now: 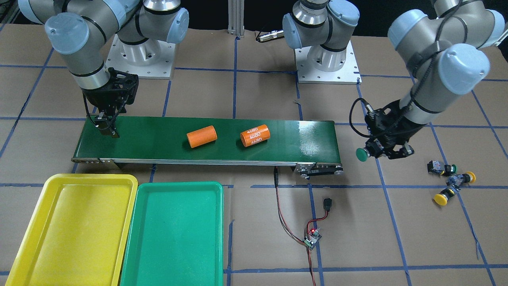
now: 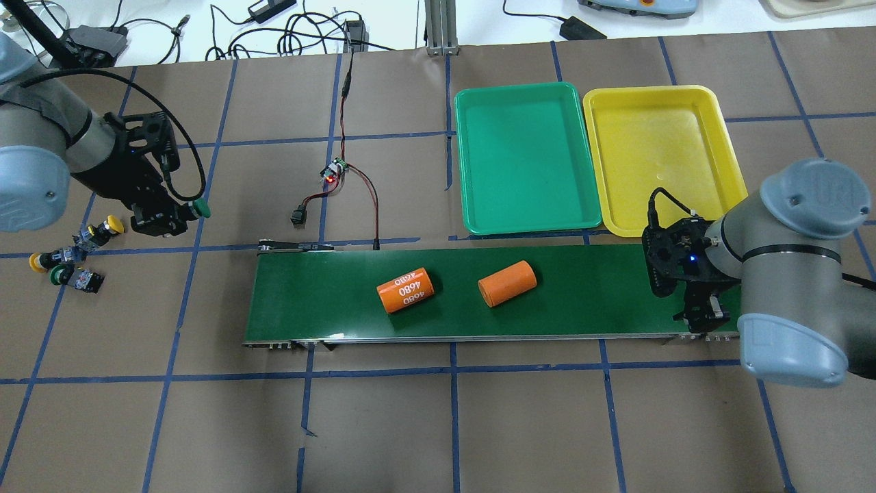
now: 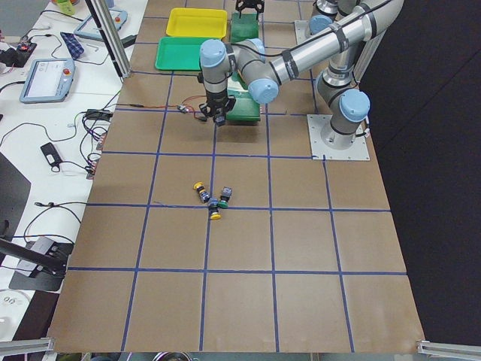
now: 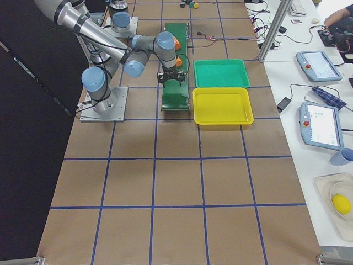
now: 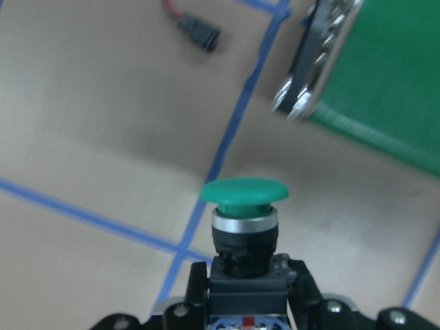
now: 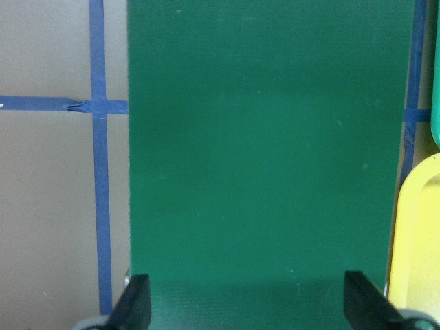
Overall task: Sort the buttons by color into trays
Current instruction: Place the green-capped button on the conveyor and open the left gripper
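Your left fingers (image 5: 300,292) clamped on a green button (image 5: 244,227), three loose buttons (image 1: 456,180) on the bench (image 1: 397,238) near them, right fingers (image 6: 137,306) spread apart over the belt (image 6: 268,137).

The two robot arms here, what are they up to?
They are sorting buttons by colour. The left pincer holds a green button just off one end of the conveyor belt. Nearby on the table lie three other buttons, two yellow and one green. The right pincer hangs open over the belt's other end, gripping nothing. The yellow tray and green tray hold no buttons yet.
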`<action>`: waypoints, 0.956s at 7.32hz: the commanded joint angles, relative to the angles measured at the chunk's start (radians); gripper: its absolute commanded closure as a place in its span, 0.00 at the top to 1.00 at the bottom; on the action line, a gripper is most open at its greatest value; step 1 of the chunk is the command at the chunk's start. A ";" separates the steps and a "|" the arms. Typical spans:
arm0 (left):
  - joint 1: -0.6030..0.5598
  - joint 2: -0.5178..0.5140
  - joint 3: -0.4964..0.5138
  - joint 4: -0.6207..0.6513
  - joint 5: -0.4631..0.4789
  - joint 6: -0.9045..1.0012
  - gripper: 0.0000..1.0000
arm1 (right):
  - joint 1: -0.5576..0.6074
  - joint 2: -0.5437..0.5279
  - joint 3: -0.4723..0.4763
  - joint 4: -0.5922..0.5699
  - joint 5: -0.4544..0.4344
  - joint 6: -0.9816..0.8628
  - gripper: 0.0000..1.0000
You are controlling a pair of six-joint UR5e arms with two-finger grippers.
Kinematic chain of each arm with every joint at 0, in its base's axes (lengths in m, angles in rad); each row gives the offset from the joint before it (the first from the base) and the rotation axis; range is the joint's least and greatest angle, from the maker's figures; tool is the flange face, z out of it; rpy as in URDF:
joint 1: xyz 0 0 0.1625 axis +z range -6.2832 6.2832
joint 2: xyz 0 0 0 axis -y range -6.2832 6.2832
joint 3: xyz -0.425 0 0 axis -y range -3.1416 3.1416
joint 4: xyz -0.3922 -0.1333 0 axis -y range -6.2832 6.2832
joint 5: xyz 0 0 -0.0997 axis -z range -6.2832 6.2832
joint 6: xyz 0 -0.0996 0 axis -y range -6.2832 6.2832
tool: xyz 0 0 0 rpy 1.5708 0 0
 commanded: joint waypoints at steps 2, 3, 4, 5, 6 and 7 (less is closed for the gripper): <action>-0.196 0.054 -0.152 0.063 -0.011 -0.299 0.00 | 0.000 0.001 0.000 0.000 -0.002 0.000 1.00; -0.253 0.051 -0.191 0.138 -0.009 -0.295 0.00 | 0.000 0.001 0.000 0.002 -0.002 0.000 1.00; -0.268 0.048 -0.214 0.182 -0.009 -0.295 0.00 | 0.000 0.001 0.000 0.000 -0.002 0.000 1.00; -0.279 0.025 -0.232 0.201 -0.009 -0.311 0.46 | 0.000 0.001 0.000 0.000 -0.002 0.000 1.00; -0.261 0.022 -0.266 0.273 -0.038 -0.309 0.99 | 0.000 0.001 0.000 0.000 -0.002 0.000 1.00; -0.246 0.041 -0.274 0.311 -0.116 -0.288 1.00 | 0.000 0.001 0.000 0.000 -0.002 0.000 1.00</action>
